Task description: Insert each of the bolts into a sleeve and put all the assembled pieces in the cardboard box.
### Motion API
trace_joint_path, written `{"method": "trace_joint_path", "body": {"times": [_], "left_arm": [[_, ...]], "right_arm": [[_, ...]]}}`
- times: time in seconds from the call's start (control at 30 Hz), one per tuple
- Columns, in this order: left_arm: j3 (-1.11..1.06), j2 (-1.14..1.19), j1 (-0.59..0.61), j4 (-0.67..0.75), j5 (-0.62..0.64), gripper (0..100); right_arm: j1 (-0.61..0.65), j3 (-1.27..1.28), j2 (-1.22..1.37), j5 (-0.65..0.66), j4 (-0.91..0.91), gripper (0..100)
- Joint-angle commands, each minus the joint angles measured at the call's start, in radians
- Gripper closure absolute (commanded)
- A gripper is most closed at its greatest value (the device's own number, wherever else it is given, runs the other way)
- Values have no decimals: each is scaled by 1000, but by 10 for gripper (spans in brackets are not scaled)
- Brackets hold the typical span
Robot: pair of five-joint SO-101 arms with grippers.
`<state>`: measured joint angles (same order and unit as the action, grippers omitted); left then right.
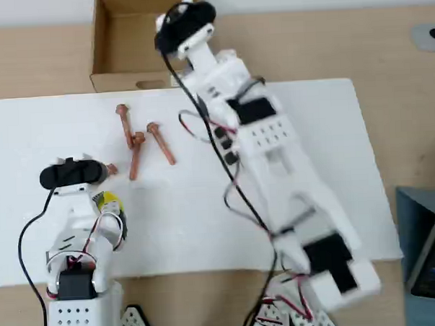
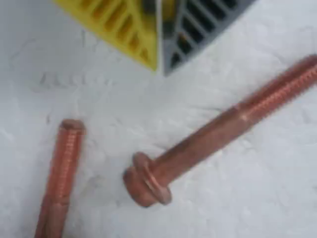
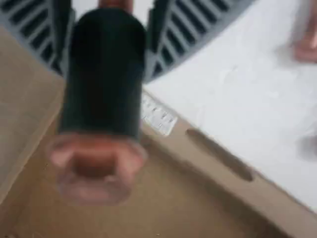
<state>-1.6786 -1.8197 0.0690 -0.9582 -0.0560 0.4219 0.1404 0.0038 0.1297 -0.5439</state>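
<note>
Three loose bolts (image 1: 125,126) (image 1: 136,159) (image 1: 162,145) lie close together on the white board (image 1: 310,144), on the far-left part of the desk. A short copper end (image 1: 111,168) shows just beside the left arm's head, the rest of it hidden. One more bolt (image 3: 94,168) sits inside a black sleeve (image 3: 101,74), its hex head sticking out below. There is one cardboard box (image 1: 124,81), at the desk's far edge, left of the middle.

The right arm (image 1: 274,146) stretches slantwise from the near edge across the board to the far edge. The right jaws grip the sleeve on both sides and hold it head-down over the inside of the box. Whether it touches the box floor cannot be told.

The left arm (image 1: 76,234) is folded up near the near-left corner, its wrist pointing down at the board. The left jaws are closed tip to tip on nothing, just above the board, near one bolt's shaft.
</note>
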Motion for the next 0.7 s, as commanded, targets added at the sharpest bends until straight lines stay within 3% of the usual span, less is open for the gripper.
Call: {"method": "trace_joint_path", "body": {"times": [0.0, 0.23, 0.47, 0.67], "left_arm": [[-6, -5, 9, 18, -8, 998], [-6, -5, 9, 18, -8, 998], [-6, -5, 34, 18, -6, 998], [-6, -5, 32, 18, -6, 998]], "right_arm": [[-12, -246, 133, 6, 37, 989], [-12, -644, 478, 18, 34, 989], [-12, -987, 789, 166, 26, 989], [-12, -1221, 977, 262, -94, 986]]}}
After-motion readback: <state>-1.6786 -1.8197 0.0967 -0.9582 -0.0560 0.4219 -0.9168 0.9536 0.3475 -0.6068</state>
